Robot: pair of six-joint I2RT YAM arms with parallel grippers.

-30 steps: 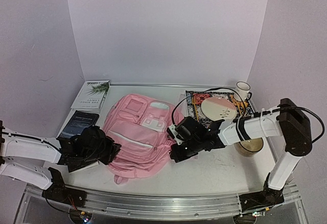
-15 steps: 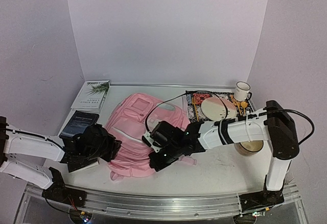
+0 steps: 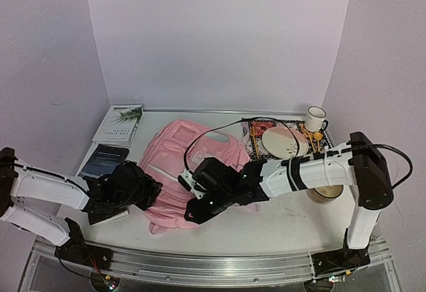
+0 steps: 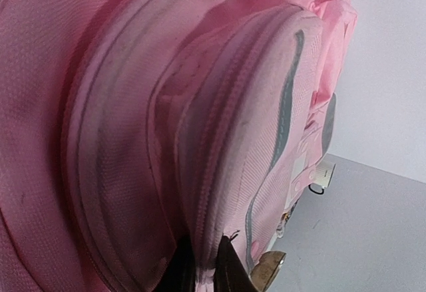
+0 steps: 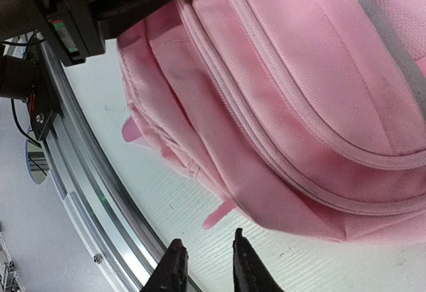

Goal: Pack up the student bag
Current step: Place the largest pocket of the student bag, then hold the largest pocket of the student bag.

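A white back wall [image 3: 219,39] stands behind the bench [image 3: 279,222]. A pale purple left wall [image 3: 40,72] and a pale purple right wall [image 3: 393,52] close it in like a box. The bench top is white, with a few small dark marks. A shiny metal rail [image 3: 219,265] runs along its near edge. The light is soft and even, with only faint shadows

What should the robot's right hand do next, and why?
Probably move the right gripper up to the edge of the bag and pinch it. Its jaws stand apart with nothing between them, just off the bag, while the left gripper pinches the fabric. The bag looks closed.
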